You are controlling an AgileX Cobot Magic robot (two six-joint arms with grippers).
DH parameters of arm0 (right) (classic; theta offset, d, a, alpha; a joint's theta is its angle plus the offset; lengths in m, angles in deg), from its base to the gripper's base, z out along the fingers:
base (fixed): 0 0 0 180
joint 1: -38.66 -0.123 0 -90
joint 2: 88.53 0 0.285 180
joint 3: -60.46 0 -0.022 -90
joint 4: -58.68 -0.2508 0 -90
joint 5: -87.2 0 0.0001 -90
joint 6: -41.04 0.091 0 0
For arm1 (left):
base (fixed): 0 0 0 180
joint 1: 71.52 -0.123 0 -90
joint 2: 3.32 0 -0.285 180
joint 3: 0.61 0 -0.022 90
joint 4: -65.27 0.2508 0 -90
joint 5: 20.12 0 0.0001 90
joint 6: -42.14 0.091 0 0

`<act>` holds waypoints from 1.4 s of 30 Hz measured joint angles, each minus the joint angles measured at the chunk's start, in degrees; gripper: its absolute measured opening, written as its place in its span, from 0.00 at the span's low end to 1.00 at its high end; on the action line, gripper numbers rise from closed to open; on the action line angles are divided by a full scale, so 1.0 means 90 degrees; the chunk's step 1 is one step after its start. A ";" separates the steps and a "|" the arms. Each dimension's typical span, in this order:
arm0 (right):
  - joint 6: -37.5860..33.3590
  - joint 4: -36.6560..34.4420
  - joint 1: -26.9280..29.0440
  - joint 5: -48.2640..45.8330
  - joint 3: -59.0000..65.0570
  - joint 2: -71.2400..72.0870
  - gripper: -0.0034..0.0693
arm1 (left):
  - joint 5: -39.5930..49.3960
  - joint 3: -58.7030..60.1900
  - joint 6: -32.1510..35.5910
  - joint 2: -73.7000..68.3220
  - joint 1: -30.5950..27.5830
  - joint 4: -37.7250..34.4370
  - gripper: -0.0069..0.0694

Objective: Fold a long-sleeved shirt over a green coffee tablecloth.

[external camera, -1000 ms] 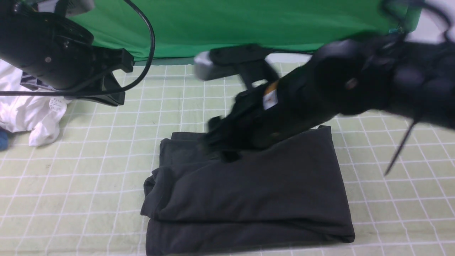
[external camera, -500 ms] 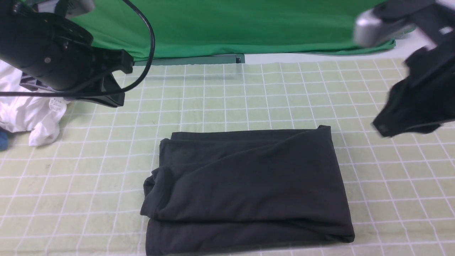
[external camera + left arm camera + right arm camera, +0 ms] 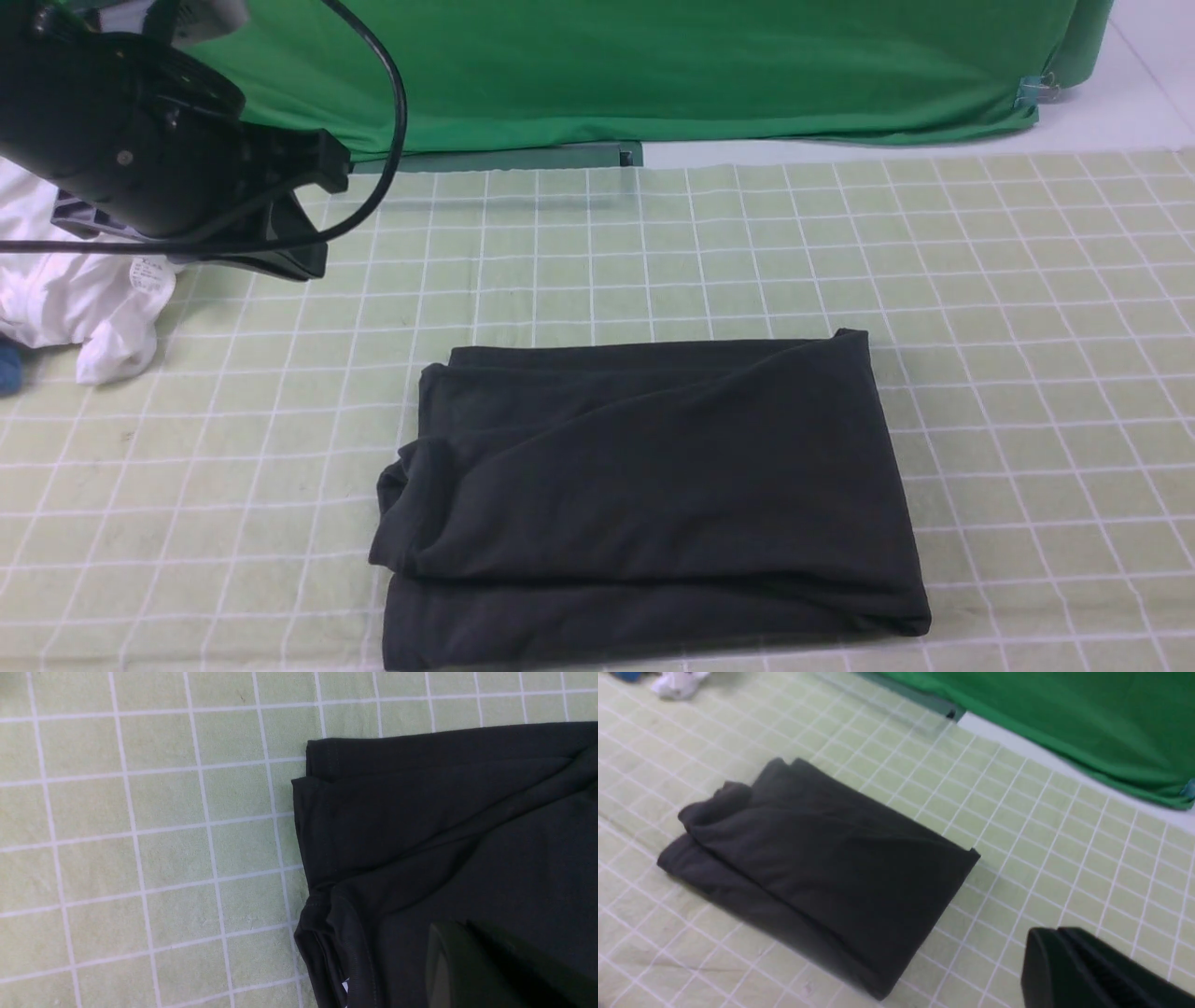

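Note:
The long-sleeved shirt [image 3: 644, 495] lies folded into a dark rectangle in the middle of the green coffee tablecloth [image 3: 1027, 327], its layered edges at the left. My left arm [image 3: 140, 140] hangs raised at the far left, apart from the shirt. In the left wrist view my left gripper [image 3: 460, 927] is shut with nothing in it, and the shirt's [image 3: 444, 826] left corner lies beyond it. My right gripper [image 3: 1057, 932] is shut and empty, off to the right of the shirt [image 3: 822, 858] above bare tablecloth [image 3: 1064, 849]. It is out of the front view.
A crumpled white garment [image 3: 84, 299] lies at the left edge beside a blue object [image 3: 7, 369]. A plain deep green backdrop cloth [image 3: 653, 65] hangs behind the table's far edge, with white floor [image 3: 1158, 56] at the back right.
My right arm has pulled back from over the shirt to the right and left the front view, and its jaws have closed. The shirt and the left arm have not moved.

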 joint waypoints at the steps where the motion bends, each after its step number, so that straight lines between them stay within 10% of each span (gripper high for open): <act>1: -0.0014 0.0000 0.0000 0.0101 0.0228 0.0322 0.07 | -0.0015 0.0000 0.0000 0.0000 0.0000 0.0000 0.11; 16: 0.0082 -0.0050 0.0000 0.5893 0.5068 0.2647 0.09 | -0.0393 0.0000 0.0013 0.0000 0.0000 -0.0214 0.11; 42: 0.0194 -0.0044 0.0119 0.6395 0.5893 0.2994 0.21 | -0.0546 0.0000 0.0105 0.0000 0.0000 -0.0249 0.11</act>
